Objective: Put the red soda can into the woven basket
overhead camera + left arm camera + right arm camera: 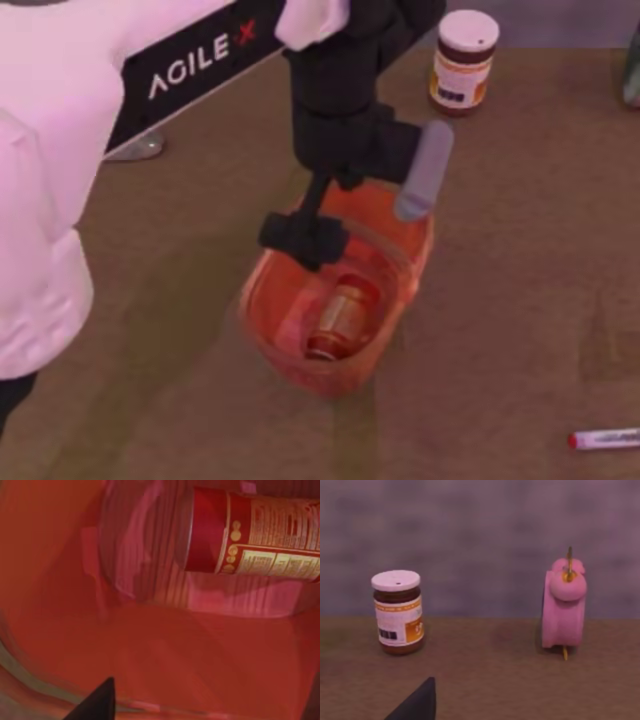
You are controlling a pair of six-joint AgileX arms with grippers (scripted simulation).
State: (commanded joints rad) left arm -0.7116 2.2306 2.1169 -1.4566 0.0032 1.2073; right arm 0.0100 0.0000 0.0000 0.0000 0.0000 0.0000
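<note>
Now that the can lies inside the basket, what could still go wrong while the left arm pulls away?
1. The left gripper hangs low over the woven basket, close to its hoop handle; lifting carelessly might catch the handle and drag or tip the basket.
2. The red soda can lies on its side, so it may roll if the basket is bumped.

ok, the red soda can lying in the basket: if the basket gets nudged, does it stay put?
Probably shifts a bit. The red soda can lies on its side in the woven basket, so its round body is apt to roll. The walls around it should keep it in. The left gripper hangs just above, not holding it, so nothing pins it.
</note>
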